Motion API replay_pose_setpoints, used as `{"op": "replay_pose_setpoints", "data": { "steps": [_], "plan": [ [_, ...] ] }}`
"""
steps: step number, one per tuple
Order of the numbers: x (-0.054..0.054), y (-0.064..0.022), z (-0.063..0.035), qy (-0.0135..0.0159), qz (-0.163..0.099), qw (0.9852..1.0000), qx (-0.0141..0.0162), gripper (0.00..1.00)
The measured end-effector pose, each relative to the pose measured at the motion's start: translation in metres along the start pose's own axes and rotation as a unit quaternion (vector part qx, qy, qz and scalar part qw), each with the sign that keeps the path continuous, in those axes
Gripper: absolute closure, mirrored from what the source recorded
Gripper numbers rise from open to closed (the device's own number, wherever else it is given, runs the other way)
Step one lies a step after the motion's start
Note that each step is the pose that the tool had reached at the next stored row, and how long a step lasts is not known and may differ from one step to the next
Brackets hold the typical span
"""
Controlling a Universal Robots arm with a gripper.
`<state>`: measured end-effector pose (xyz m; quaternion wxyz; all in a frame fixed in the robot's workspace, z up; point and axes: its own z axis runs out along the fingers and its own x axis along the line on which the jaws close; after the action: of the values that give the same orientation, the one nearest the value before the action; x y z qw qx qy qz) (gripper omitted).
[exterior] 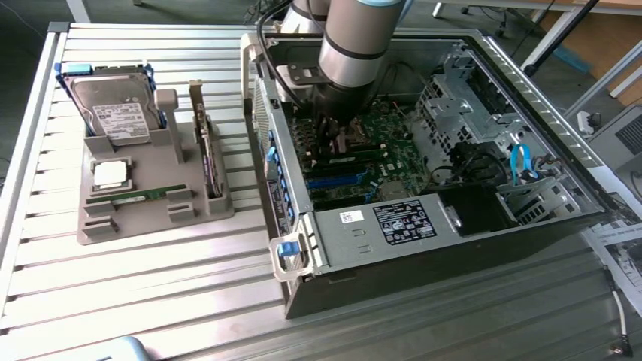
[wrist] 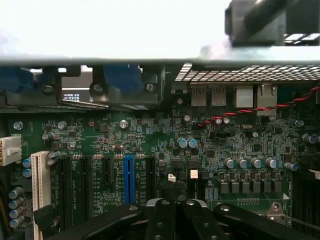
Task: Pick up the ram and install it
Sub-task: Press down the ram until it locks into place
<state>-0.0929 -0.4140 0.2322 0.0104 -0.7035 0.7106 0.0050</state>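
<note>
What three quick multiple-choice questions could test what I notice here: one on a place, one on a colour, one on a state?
1. Where does the green ram stick lie?
A. In the grey holder
B. On the floor
C. On top of the hard drive

2. What colour is the one coloured long slot among the black ones on the motherboard?
A. Red
B. Blue
C. Yellow

3. How is the computer case?
A. Shut
B. Wrapped up
C. Open

Answers:
1 A, it rests flat in the holder beside the case.
2 B, it is bright blue in the wrist view.
3 C, the robot arm reaches inside.
</note>
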Motion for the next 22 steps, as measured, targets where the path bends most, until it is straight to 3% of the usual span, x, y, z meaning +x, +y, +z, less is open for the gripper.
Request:
{"op": "replay_pose_setpoints", "data": {
  "steps": [22],
  "plan": [
    [-0.001,-0.0004,-0.0401,0.0019,0.0,1.0,-0.0007,0.89]
  ]
}}
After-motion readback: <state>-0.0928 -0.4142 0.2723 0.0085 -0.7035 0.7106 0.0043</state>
